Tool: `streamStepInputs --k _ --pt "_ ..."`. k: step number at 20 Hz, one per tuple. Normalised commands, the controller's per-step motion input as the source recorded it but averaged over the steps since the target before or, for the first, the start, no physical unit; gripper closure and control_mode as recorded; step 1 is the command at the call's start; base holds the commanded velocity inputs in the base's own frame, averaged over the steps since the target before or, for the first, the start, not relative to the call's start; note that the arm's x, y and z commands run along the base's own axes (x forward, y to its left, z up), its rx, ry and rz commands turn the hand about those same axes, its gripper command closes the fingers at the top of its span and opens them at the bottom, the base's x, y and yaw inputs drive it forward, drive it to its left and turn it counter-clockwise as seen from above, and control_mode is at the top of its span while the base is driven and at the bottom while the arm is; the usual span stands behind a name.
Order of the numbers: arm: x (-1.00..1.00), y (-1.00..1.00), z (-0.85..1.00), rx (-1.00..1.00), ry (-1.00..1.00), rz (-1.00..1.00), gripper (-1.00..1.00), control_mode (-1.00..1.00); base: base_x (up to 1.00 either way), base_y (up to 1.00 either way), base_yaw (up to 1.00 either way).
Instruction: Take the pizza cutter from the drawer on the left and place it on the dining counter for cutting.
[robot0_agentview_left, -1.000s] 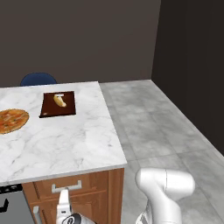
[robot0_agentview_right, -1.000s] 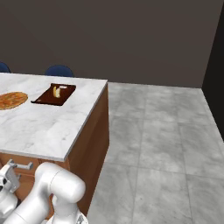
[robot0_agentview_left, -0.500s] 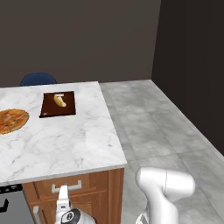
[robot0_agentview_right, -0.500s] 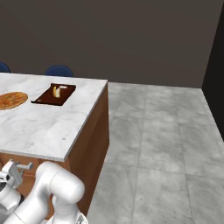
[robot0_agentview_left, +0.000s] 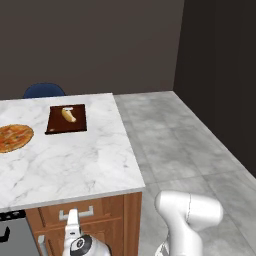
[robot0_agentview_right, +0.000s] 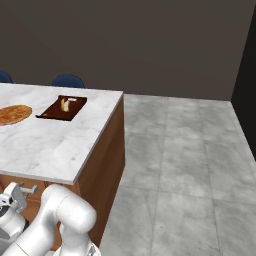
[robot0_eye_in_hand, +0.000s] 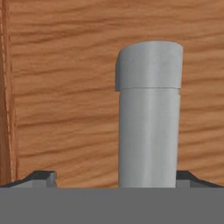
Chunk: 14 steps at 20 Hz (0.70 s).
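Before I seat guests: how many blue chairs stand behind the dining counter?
2 show. One chair stands behind the dining counter, near the cutting board; another chair sits at the picture's left edge. The counter may hide others.

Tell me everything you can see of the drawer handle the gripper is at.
The drawer handle is a plain silver bar with a rounded end, matte metal by its look, mounted on the reddish-brown wooden drawer under the marble counter. In the hand view it runs between the open gripper fingertips; contact cannot be told.
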Motion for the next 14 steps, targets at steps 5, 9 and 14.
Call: streamStepInputs --k 5,9,14 --pt "0.0 0.0 0.0 0.0 0.0 0.0 -1.0 -1.0 0.0 0.0 0.0" --pt "0.0 0.0 0.0 0.0 0.0 0.0 -1.0 -1.0 0.0 0.0 0.0" --pt "0.0 0.0 0.0 0.0 0.0 0.0 -1.0 -1.0 0.0 0.0 0.0"
